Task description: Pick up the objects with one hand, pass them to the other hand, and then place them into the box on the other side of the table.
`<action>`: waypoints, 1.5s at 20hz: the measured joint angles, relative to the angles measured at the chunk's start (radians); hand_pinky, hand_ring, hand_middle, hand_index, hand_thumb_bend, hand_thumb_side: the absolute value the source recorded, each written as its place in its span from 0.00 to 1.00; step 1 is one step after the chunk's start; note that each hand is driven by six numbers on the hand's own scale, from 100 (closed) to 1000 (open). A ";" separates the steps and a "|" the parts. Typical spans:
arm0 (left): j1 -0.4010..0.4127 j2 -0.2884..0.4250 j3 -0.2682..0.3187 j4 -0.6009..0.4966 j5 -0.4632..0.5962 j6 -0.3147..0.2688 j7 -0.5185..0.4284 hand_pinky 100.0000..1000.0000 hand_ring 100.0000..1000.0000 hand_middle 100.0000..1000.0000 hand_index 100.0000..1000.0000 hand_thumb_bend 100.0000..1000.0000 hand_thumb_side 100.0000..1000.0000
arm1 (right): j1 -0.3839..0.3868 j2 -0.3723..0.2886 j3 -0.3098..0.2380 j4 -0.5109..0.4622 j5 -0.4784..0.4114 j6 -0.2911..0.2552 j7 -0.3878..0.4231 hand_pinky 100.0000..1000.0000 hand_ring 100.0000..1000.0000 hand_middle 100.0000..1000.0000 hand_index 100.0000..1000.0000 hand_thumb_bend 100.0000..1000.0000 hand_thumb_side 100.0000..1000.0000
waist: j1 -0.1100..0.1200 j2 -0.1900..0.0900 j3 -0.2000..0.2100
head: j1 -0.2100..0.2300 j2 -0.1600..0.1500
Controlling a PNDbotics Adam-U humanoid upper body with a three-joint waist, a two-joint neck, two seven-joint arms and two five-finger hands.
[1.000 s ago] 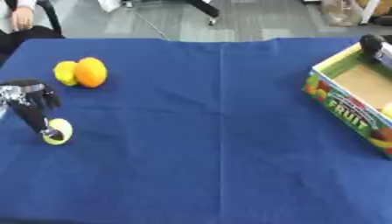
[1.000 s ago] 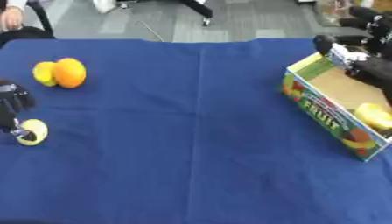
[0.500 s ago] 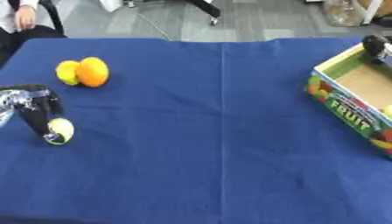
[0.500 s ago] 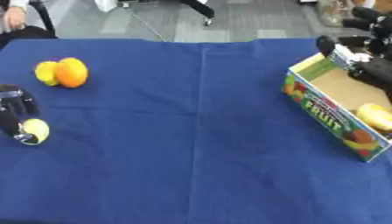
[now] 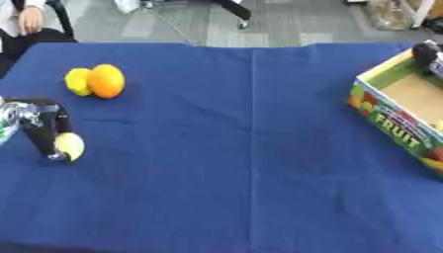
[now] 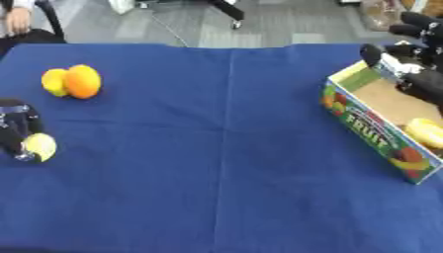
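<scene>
L hand (image 5: 39, 126) on yellow fruit (image 5: 69, 146), table's left.

A blue-clothed table (image 5: 242, 163) carries an orange (image 5: 107, 81), lemons (image 5: 78, 81) and a box (image 6: 368, 126).

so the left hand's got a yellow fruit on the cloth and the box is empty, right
Not quite: the box isn't empty. The right eye view shows a yellow fruit already lying inside it. The rest holds: the left hand has a yellow fruit at its fingers on the blue cloth.
</scene>
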 measured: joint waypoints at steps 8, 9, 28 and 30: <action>0.003 0.001 0.000 -0.019 -0.017 -0.006 -0.021 0.68 0.62 0.55 0.59 0.16 0.00 | 0.001 0.000 0.000 0.000 0.000 -0.001 -0.001 0.68 0.83 0.89 0.95 0.39 0.25 | 0.006 0.000 -0.003 | 0.001 0.000; 0.005 0.002 0.000 -0.025 -0.020 -0.008 -0.022 0.67 0.61 0.54 0.58 0.15 0.00 | 0.001 0.000 0.000 0.000 0.000 -0.002 -0.002 0.68 0.83 0.89 0.95 0.39 0.25 | 0.006 0.000 -0.004 | 0.001 0.000; -0.031 0.044 0.166 -0.327 0.049 0.010 0.113 0.62 0.50 0.43 0.49 0.08 0.00 | 0.005 -0.003 -0.026 0.000 -0.026 -0.028 -0.019 0.68 0.82 0.89 0.95 0.43 0.22 | 0.006 -0.010 0.004 | -0.061 0.001; -0.031 0.043 0.188 -0.378 0.057 0.003 0.144 0.61 0.48 0.44 0.47 0.06 0.00 | 0.003 -0.006 -0.031 0.000 -0.034 -0.033 -0.022 0.68 0.82 0.89 0.95 0.43 0.22 | 0.006 -0.010 0.004 | -0.076 0.001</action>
